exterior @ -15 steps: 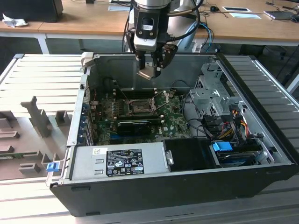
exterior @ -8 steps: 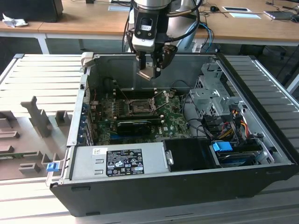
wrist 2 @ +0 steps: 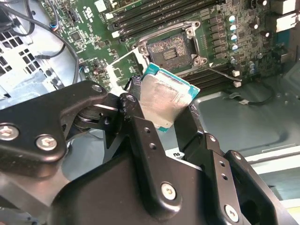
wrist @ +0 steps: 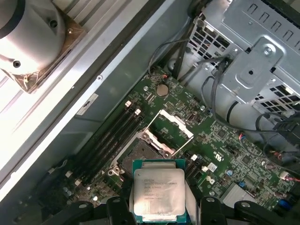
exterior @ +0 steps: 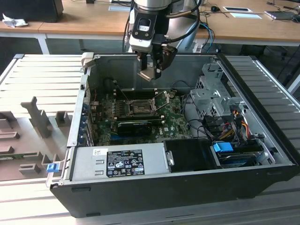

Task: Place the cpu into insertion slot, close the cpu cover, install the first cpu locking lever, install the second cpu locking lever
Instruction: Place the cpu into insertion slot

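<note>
Gripper (exterior: 151, 72) (wrist 2: 161, 107) (wrist: 159, 210): closed on the cpu, with my two black fingers (wrist 2: 140, 133) pinching its opposite edges.
Cpu: the small flat square cpu (exterior: 147, 74) (wrist 2: 164, 99) (wrist: 158, 194), with a pale silver-grey metal top and a teal rim, hangs tilted in my grip. It is above the insertion slot and well apart from it.
Insertion slot: the square dark insertion slot (exterior: 140, 106) (wrist 2: 171, 49) (wrist: 140, 153) with a silver metal rim lies face up and uncovered.
Cpu cover: the thin silver-grey cpu cover (wrist: 178, 123), a frame plate with a square window, is swung up off the slot on its hinged edge.
Locking levers: the thin silver wire locking levers (exterior: 162, 97) stand raised just beside the slot, toward the exterior view's left and right.
Case: the open black and grey computer case (exterior: 140, 192) holds the green circuit board (exterior: 174, 123) (wrist 2: 93, 28) (wrist: 225, 150), and the slot is set into that board.
Also in the case: long black memory slots (wrist 2: 154, 18) (wrist: 105, 140) run just beside the slot. A long black card (exterior: 136, 125) lies near the slot. A grey power supply box (exterior: 122, 161) with a dark label sits farther from it.
Around: a silver perforated drive cage (exterior: 211, 96) (wrist: 262, 56) and dark cables (wrist: 220, 93) sit off to the exterior view's right of the slot, none of them over it.
</note>
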Controlling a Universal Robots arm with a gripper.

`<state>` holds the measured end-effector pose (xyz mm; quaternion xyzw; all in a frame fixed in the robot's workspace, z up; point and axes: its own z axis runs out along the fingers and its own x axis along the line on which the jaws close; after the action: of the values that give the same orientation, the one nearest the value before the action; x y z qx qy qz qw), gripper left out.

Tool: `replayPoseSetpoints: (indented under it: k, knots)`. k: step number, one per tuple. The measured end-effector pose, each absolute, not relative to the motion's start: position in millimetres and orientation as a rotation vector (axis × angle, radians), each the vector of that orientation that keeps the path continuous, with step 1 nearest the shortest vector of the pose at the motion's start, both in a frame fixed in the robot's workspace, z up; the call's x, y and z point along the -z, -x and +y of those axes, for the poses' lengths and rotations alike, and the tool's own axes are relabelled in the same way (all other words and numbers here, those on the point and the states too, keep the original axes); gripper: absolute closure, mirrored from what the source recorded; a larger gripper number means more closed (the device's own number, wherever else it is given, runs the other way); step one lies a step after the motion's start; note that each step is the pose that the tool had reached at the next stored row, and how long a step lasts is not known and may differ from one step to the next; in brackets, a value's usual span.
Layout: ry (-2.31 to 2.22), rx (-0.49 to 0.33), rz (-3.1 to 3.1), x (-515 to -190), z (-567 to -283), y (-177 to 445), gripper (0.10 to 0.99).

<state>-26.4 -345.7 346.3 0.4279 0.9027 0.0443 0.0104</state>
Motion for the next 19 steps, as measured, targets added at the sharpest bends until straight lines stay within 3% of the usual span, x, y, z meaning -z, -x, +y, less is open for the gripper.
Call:
replayPoseSetpoints:
  k: [19]
  knots:
    - [-1.576,-0.135,2.681,-343.1,-345.6,26.4,0.557]
